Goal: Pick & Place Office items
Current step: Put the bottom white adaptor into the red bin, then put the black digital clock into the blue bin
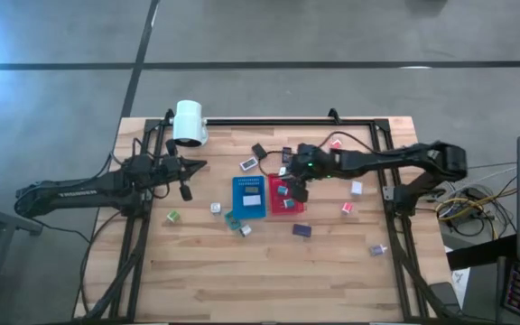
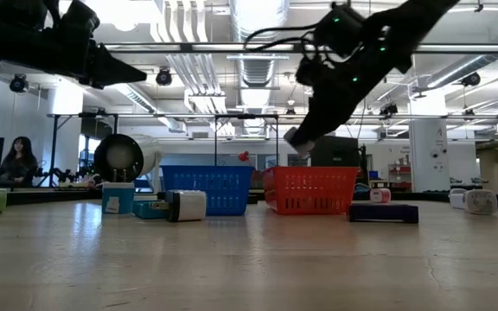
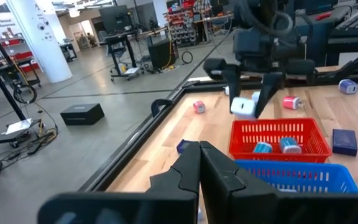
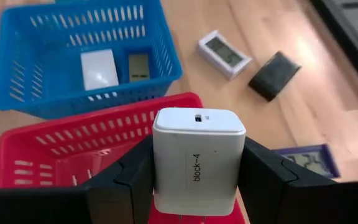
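Observation:
My right gripper (image 4: 197, 186) is shut on a white block labelled "block-4" (image 4: 199, 152) and hovers over the red basket (image 4: 55, 155), which stands beside the blue basket (image 4: 36, 102). In the high view it is above the red basket (image 1: 281, 203). The low view shows the block (image 2: 299, 138) well above the red basket (image 2: 311, 190). The blue basket holds a white block (image 4: 99, 68) and a small display (image 4: 138, 64). My left gripper (image 1: 190, 167) waits shut at the table's left, raised, with nothing in it. Small office items lie scattered on the wood. My right gripper pinches the white block by its two opposite side faces (image 4: 160, 168), one dark finger (image 4: 129, 180) on each side. The fingers slant down from the table's right. The block is lifted clear over the red basket, its small port face (image 4: 197, 118) towards the wrist camera.
A white lamp head (image 1: 190, 123) lies near the far left corner. A white display (image 1: 249, 164), a black item (image 1: 259, 150) and a dark blue one (image 1: 301, 230) lie around the baskets; a green one (image 1: 173, 217) is on the left. The near half is mostly bare wood.

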